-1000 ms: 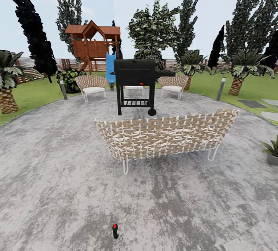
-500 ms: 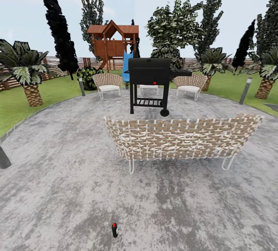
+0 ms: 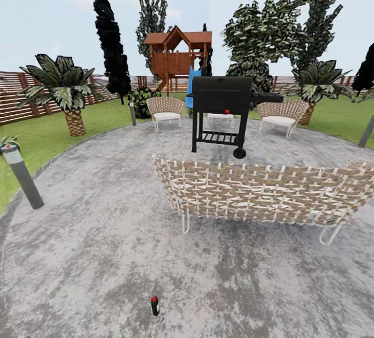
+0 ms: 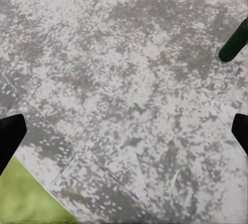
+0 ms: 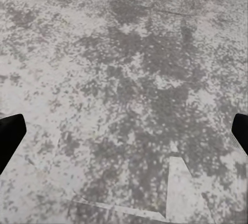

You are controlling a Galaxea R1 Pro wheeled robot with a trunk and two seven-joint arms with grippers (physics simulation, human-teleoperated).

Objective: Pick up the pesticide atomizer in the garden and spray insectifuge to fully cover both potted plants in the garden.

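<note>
I am on the garden's round grey stone patio [image 3: 93, 234], with lawn [image 3: 41, 135] and a brown slat fence [image 3: 21, 96] beyond it. The potted plants are out of view. In the left wrist view a slim dark green cylinder [image 4: 233, 41] lies on the stone, cut off by the frame edge; I cannot tell whether it is the pesticide atomizer. My left gripper [image 4: 124, 136] hangs open over bare stone near a patch of grass. My right gripper [image 5: 124, 133] is open over stone too, holding nothing.
A wicker sofa [image 3: 265, 192] stands ahead with its back to me. Behind it are a black grill [image 3: 221, 112], two wicker chairs [image 3: 166, 109] and a wooden playhouse [image 3: 179, 55]. A grey bollard lamp [image 3: 23, 177] stands at the patio's left edge. A small dark red-topped item [image 3: 155, 305] shows low in the head view.
The head view has swung left, so the sofa, grill and trees sit further right. A potted plant at the right edge left the picture, and the bollard lamp came in at left.
</note>
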